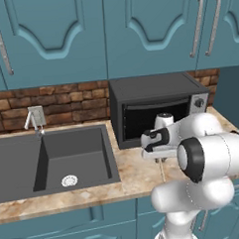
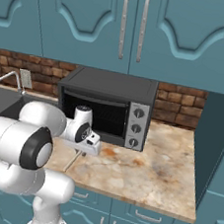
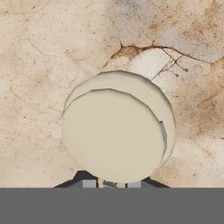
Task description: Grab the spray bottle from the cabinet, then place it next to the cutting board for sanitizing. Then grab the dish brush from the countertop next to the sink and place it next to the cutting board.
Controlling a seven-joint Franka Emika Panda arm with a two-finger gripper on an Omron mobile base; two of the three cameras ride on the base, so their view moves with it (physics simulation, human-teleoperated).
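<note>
Gripper (image 2: 79, 152) closed narrow on dish brush (image 3: 118, 127), brush standing on counter (image 2: 146, 173) near toaster oven (image 2: 107, 106), right of sink (image 1: 54, 159). Advice: lift straight, keep handle vertical, avoid oven.

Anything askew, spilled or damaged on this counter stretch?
Nothing spilled or broken. One oddity: the dish brush is off the countertop, its thin handle dangling below the shut pincer in front of the toaster oven.

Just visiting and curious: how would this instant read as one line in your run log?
phase: picking up dish brush | tool: shut on dish brush handle, head facing camera | place: countertop beside toaster oven | sink: left of arm
</note>
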